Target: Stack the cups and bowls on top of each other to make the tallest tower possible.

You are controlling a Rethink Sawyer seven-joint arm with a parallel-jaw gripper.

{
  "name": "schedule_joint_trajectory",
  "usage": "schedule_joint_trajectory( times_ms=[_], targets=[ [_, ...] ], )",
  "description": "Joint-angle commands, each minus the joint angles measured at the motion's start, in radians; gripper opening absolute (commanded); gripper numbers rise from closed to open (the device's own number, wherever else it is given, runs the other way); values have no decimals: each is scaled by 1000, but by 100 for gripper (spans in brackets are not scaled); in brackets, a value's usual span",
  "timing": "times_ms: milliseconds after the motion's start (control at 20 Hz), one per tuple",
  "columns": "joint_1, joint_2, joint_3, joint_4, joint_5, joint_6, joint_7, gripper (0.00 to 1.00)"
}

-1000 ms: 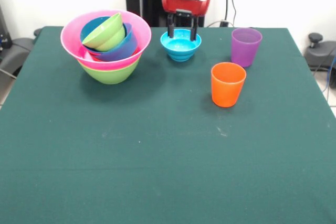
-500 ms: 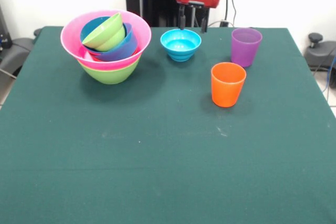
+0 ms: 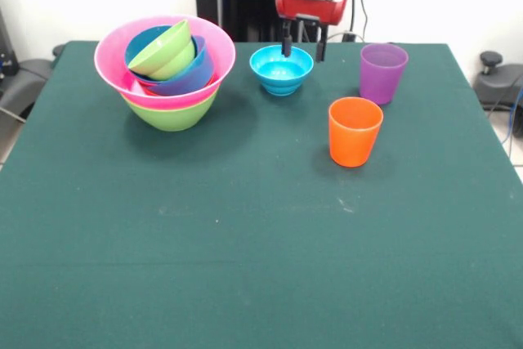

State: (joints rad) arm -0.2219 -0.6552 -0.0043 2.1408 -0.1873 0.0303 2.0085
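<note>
Beside cyan bowl [image 3: 281, 69], purple cup [image 3: 382, 73], orange cup [image 3: 355, 131]

the tower [image 3: 166, 71] stands near the table's [image 3: 245, 243] far left corner. a lone bowl [image 3: 281, 69] sits right of it by the far edge, then two cups: one [image 3: 382, 72] farther right, another [image 3: 355, 131] nearer.
</note>
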Motion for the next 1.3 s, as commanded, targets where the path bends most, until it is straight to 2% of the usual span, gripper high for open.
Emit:
schedule_joint_trajectory(
  times_ms=[50,450,650,900,950,1300],
  targets=[
    [31,118,24,-56,40,-100,175,100],
    [38,150,19,-80,45,-130,171,100],
    [31,191,27,-101,36,-164,166,100],
    [42,197,19,-108,23,-206,163,100],
    [51,196,10,-110,24,-217,160,0],
    [89,192,-25,-117,43,-231,160,0]
  ],
)
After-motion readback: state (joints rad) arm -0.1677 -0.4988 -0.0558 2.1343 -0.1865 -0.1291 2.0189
